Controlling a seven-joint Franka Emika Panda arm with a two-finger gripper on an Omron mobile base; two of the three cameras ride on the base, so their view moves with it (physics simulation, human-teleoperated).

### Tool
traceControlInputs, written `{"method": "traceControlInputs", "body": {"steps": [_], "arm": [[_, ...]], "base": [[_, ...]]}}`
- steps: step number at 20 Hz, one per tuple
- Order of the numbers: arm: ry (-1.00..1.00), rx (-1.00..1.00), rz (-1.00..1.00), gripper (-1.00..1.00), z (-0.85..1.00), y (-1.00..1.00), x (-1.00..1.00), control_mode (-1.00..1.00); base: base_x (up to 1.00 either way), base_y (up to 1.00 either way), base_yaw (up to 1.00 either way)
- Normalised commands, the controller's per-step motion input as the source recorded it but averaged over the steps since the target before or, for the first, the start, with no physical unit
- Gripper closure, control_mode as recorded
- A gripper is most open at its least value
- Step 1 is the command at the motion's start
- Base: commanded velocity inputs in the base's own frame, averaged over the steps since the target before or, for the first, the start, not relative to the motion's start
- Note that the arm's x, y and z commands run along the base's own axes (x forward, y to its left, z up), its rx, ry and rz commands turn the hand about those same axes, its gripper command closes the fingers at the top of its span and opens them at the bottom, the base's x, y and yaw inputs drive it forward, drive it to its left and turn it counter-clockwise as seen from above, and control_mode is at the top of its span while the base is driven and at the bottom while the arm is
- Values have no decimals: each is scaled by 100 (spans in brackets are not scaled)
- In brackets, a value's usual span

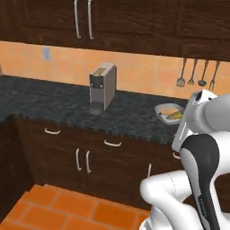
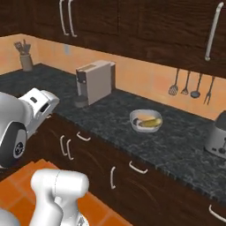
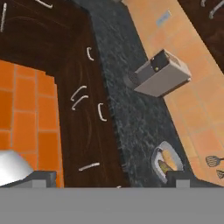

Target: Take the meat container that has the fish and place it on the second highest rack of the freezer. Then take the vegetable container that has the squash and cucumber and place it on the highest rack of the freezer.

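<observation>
Left base view: taking the coffee machine [image 1: 103, 86] as the landmark, it stands on the dark stone counter [image 1: 49, 105] below the wall cupboards. Well to its right on the same counter sits a pale bowl [image 1: 170, 112] with a yellow-orange chunk and a bit of green in it, which I take to be the vegetable container with the squash and cucumber [image 1: 173, 114]. The robot's white arm partly covers the bowl's right edge.

Right base view: the bowl [image 2: 146, 120] again lies to the right of the coffee machine [image 2: 94, 82] and nearer the counter's back edge, standing alone. Hanging utensils [image 2: 190, 85] are on the wall beyond it, and a toaster [image 2: 217, 133] sits further right.

Hand view: the camera looks down over the counter [image 3: 131, 113] from well above. The coffee machine [image 3: 160, 74] is toward the top right, the bowl [image 3: 166, 162] low in the picture below it. The gripper's jaws stand spread wide with nothing between them.

The fish tray and the freezer are not to be seen from here, so the step in hand is, as I judge, finding them: best to turn or drive the base first, keep the arm tucked clear of the counter edge, and leave the bowl for the second half
</observation>
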Motion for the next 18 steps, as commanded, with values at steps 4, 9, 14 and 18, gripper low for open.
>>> {"method": "traceControlInputs", "body": {"steps": [4, 9, 14, 18], "arm": [[0, 0, 0, -100, 0, 0, 0, 100], [0, 0, 0, -100, 0, 0, 0, 100], [0, 0, 0, -100, 0, 0, 0, 100], [0, 0, 0, -100, 0, 0, 0, 100]], "base": [[91, 24, -50], [77, 18, -44], [3, 0, -55], [0, 16, -41]]}}
